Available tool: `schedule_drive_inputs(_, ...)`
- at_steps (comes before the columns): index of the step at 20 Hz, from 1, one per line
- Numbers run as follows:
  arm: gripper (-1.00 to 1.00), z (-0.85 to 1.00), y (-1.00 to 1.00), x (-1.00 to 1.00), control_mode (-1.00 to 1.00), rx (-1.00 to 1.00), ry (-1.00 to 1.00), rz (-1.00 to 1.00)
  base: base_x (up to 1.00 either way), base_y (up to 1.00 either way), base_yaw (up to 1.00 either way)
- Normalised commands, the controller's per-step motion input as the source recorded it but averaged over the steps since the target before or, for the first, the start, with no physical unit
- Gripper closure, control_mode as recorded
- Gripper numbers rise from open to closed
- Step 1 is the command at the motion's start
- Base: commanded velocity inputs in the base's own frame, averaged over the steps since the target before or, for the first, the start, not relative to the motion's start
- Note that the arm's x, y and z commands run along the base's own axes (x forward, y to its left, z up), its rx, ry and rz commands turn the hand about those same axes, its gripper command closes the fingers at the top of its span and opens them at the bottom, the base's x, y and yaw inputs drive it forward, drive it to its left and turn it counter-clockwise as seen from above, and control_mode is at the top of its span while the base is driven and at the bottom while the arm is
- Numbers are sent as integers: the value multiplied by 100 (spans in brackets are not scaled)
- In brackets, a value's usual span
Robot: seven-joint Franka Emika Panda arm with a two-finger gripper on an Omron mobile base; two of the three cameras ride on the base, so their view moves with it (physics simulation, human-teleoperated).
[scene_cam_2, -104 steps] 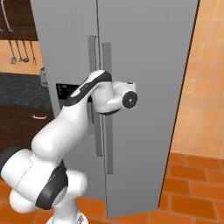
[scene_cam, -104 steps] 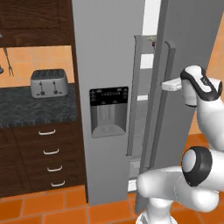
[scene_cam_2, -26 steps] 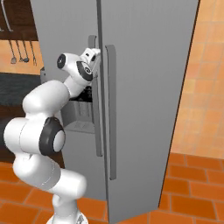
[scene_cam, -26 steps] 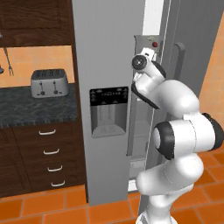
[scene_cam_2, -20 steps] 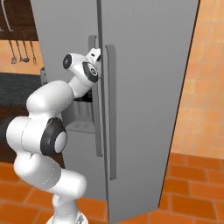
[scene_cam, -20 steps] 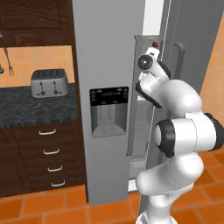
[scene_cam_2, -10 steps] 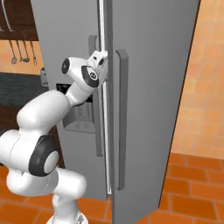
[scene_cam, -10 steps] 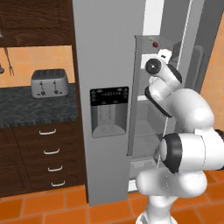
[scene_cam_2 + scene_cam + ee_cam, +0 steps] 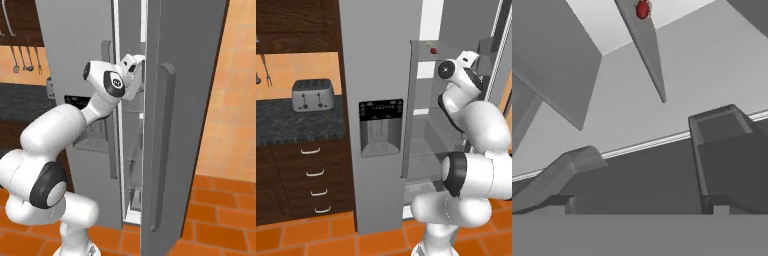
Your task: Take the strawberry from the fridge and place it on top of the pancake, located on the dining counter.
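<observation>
The tool [image 9: 644,165] stands wide open and empty, its fingers [image 9: 719,150] spread at the bottom of the hand view, likely readied to reach in. It sits at the gap of the fridge [image 9: 381,75], whose right door [image 9: 180,125] is swung out. The strawberry [image 9: 432,50] rests on an upper shelf [image 9: 426,46], at the top centre of the hand view.

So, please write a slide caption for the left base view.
Open gripper pushes the fridge's right door further open, with the strawberry on a shelf.
</observation>
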Motion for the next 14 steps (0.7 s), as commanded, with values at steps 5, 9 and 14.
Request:
schedule_drive_inputs(5, -100, 16, -98, -34, -100, 5, -1, -19, 0, 0, 0)
schedule_drive_inputs(9, -100, 1, -89, -4, -100, 7, 0, -17, 0, 0, 0)
schedule_drive_inputs(14, -100, -3, -71, 0, -100, 6, 0, -7, 0, 0, 0)
